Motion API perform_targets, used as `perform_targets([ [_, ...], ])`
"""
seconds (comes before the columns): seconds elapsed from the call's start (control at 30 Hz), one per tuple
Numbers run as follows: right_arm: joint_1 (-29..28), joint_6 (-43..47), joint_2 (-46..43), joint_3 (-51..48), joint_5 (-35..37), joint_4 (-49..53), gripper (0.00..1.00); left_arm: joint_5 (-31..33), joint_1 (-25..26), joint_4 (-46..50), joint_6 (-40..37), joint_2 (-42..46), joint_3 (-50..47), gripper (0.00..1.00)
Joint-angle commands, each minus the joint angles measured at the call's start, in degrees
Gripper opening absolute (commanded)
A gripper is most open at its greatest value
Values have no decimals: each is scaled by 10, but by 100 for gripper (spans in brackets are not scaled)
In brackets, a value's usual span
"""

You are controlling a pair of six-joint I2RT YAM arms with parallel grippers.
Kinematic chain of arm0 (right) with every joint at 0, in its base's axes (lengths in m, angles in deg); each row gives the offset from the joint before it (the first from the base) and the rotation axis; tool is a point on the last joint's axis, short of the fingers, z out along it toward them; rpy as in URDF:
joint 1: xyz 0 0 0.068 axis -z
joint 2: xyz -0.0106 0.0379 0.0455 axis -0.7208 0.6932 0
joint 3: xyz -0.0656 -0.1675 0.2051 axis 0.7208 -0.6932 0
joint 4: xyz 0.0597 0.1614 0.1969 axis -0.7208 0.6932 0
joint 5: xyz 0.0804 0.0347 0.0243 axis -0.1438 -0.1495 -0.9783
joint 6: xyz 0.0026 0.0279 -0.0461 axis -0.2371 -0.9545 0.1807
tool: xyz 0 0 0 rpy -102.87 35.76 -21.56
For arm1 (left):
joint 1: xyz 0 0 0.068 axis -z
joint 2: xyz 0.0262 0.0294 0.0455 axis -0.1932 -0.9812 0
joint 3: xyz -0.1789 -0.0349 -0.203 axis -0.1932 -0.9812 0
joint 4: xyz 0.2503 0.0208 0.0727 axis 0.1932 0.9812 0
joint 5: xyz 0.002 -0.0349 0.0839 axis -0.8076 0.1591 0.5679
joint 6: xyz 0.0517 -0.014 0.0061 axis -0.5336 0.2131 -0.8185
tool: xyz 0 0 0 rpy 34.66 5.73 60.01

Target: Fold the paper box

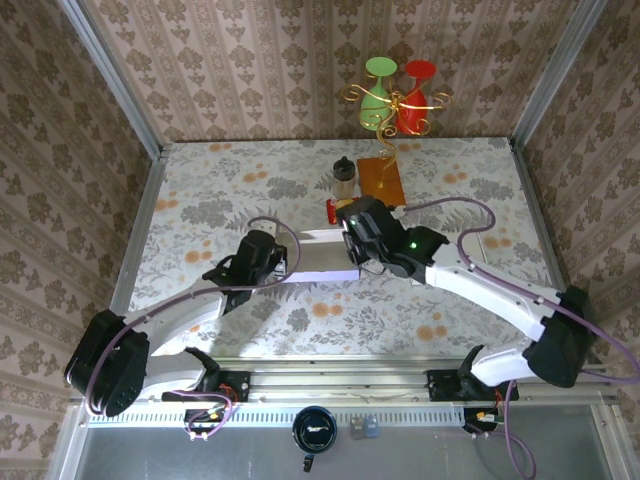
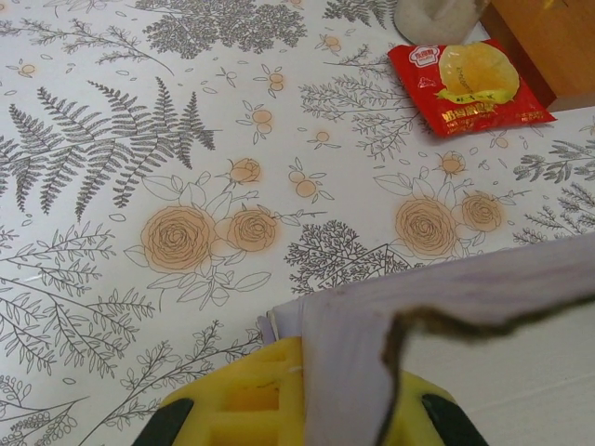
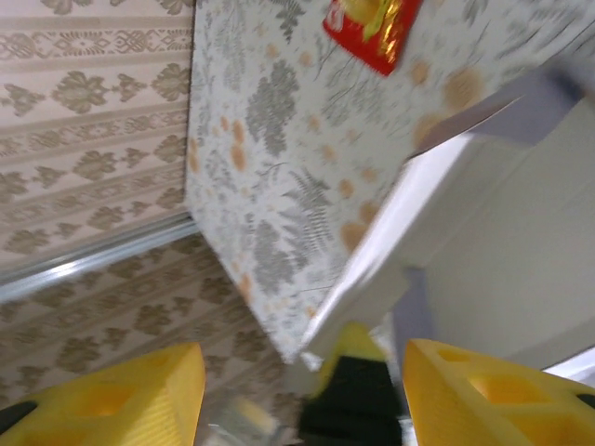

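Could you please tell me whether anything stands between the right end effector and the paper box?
Nothing visible does. The right end effector, jaws open, is right at the edge of the paper box, with no object between them. The red packet lies farther off on the table.

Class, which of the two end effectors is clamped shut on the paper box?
The left end effector, pinching the paper box; the right end effector gapes open.
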Motion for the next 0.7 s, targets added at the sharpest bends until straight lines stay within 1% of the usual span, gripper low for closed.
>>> perform_targets([
  [0.0,0,-91,48,22,1,23,59,11,11,14,15,5,-14,0],
  [0.13,3,-103,79,32,-23,18,57,13,18,11,15,3,-13,0],
  [0.23,2,-101,90,43,-30,40,56,16,22,10,16,2,-13,0],
  [0.33,8,-106,99,29,-33,16,52,17,25,9,15,0,-13,0],
  [0.47,21,-107,117,14,-48,-17,42,17,27,7,14,-3,-12,0],
  [0.57,27,-105,121,7,-55,-27,37,16,27,6,14,-5,-10,0],
  [0.67,32,-102,119,0,-63,-36,27,16,30,3,14,-8,-9,0],
])
